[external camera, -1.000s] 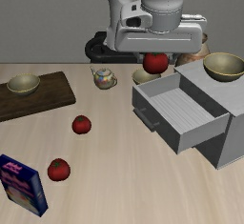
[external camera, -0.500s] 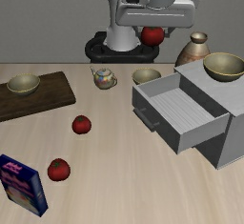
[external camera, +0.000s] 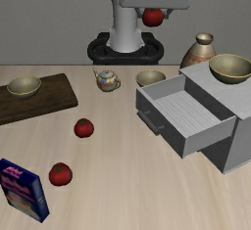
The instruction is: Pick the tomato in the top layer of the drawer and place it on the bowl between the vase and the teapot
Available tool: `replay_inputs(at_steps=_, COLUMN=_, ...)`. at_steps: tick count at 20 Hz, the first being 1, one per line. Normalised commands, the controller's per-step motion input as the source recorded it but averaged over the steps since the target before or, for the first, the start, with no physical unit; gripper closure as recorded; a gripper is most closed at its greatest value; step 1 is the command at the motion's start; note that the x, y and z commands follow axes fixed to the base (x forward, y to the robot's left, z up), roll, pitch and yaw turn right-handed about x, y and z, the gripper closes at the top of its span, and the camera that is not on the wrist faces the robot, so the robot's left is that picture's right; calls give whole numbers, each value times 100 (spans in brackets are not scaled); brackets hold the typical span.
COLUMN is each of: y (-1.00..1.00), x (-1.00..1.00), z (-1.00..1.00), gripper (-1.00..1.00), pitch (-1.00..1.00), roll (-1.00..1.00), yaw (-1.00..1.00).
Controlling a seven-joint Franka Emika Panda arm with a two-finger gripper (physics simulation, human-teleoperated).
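High in the exterior view, my gripper [external camera: 152, 12] is shut on a red tomato [external camera: 153, 19], in front of the robot's white column. The tomato hangs well above the small tan bowl [external camera: 150, 78], which sits on the table between the patterned teapot [external camera: 107, 79] on its left and the brown vase [external camera: 199, 50] on its right. The grey drawer [external camera: 186, 112] stands pulled open at the exterior view's right, and its top layer holds nothing that I can see.
A larger bowl [external camera: 228, 69] rests on top of the drawer cabinet. A dark wooden board [external camera: 49, 99] at the left carries another bowl [external camera: 25, 85]. Two more tomatoes [external camera: 84, 128] [external camera: 61, 173] and a blue box [external camera: 24, 188] lie on the table's front left.
The gripper has risen with the tomato, from just above the small bowl and drawer's back corner up to the top of the view, drifting slightly left.
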Motion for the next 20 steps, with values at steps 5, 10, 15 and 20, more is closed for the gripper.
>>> replay_inputs(at_steps=5, y=20, x=-80, z=0, gripper=100, pitch=0, roll=0, yaw=0)
replay_inputs(at_steps=10, y=0, x=0, z=-100, gripper=100, pitch=0, roll=0, yaw=0)
replay_inputs(at_steps=15, y=0, x=0, z=-100, gripper=100, pitch=0, roll=0, yaw=0)
replay_inputs(at_steps=20, y=0, x=0, z=-100, gripper=100, pitch=0, roll=0, yaw=0)
